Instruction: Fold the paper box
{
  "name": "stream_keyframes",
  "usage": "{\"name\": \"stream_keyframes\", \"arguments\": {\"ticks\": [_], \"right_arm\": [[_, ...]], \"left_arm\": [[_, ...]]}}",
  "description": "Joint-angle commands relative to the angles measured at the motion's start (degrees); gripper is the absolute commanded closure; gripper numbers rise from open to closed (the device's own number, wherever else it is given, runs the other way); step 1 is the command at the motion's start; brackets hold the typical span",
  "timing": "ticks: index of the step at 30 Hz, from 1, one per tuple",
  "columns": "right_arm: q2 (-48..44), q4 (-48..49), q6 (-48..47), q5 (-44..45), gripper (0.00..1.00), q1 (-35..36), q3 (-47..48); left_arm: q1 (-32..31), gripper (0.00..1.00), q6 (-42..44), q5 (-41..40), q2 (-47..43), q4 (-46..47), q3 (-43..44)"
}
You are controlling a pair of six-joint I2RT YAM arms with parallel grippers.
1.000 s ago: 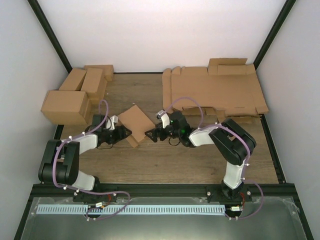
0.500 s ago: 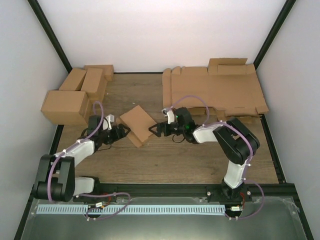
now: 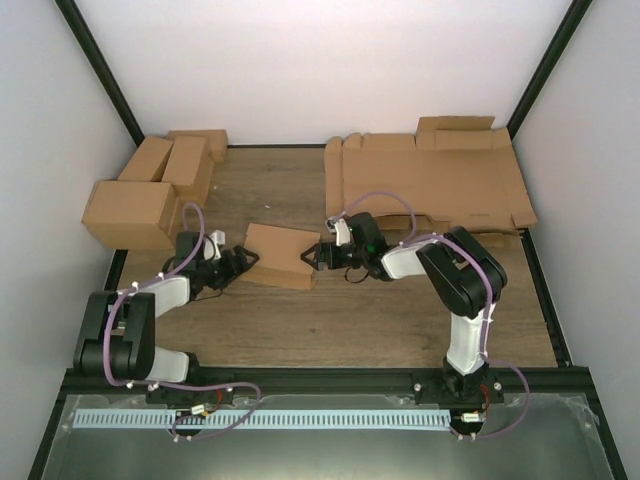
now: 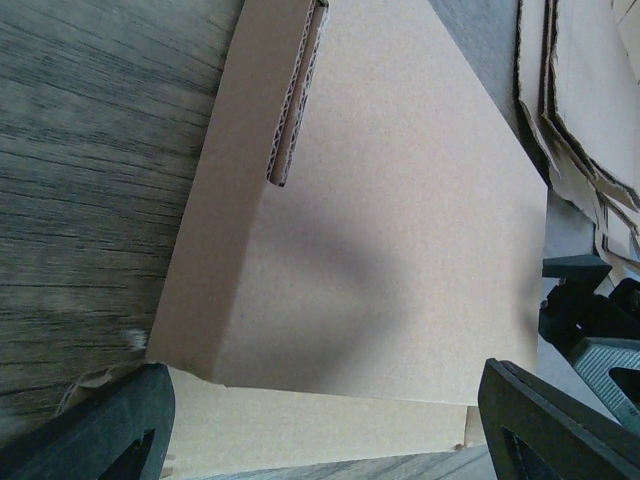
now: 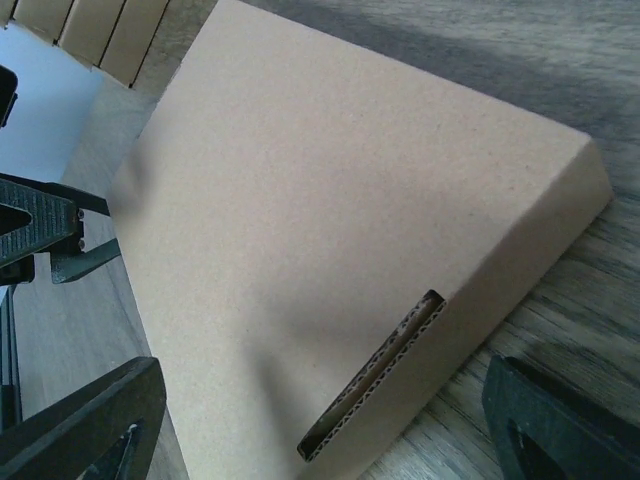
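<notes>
The paper box (image 3: 278, 256) is a flat brown box with a flap still sticking out, lying on the wooden table between my two arms. Its long side runs left to right. My left gripper (image 3: 238, 264) stands open at its left end, and my right gripper (image 3: 316, 254) stands open at its right end. In the left wrist view the box (image 4: 380, 230) fills the frame ahead of the wide-spread gripper (image 4: 325, 425), and a tab sits in a slot (image 4: 295, 95). In the right wrist view the box (image 5: 330, 220) lies just ahead of the open gripper (image 5: 325, 430).
A pile of flat brown sheets (image 3: 430, 185) covers the back right of the table. Several finished brown boxes (image 3: 150, 190) stand at the back left. Black frame rails run along the table's edges.
The box has turned from a diagonal position to lie straight across, flat on the table. My left gripper's jaws have spread wider. The right arm has drawn back slightly to the right.
</notes>
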Motion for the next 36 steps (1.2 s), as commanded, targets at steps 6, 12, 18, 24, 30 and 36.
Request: {"name": "stream_keyframes", "arguments": {"ticks": [6,12,18,24,30,36], "right_arm": [[-5.39,-1.65,1.50,-3.19,0.13,4.58,-5.10],[-9.66,-1.74,3.66,-3.02,0.13,10.47,-5.89],[-11.20,-11.09,-2.46,-0.86,0.13,7.74,0.55],[-8.85,-15.10,-3.98,2.48,0.12,3.62,5.28],[-5.76,-11.38,-0.24,1.89,0.13,3.09,4.80],[-2.55,-7.43,3.85,-2.18,0.18,3.14,4.12]], "left_arm": [[0.89,0.14,0.77,-4.07,-4.23,-0.71,-0.44],[0.91,0.08,-1.01,-10.64,-14.24,-5.15,-1.88],[1.00,0.06,-2.25,-10.69,-19.73,-7.50,-3.59],[1.00,0.06,-0.86,-7.80,-17.79,-7.70,-3.43],[2.06,0.06,0.17,-4.85,-13.73,-6.57,-2.18],[3.99,0.02,1.44,-2.68,-9.87,-5.86,-1.21]]}}
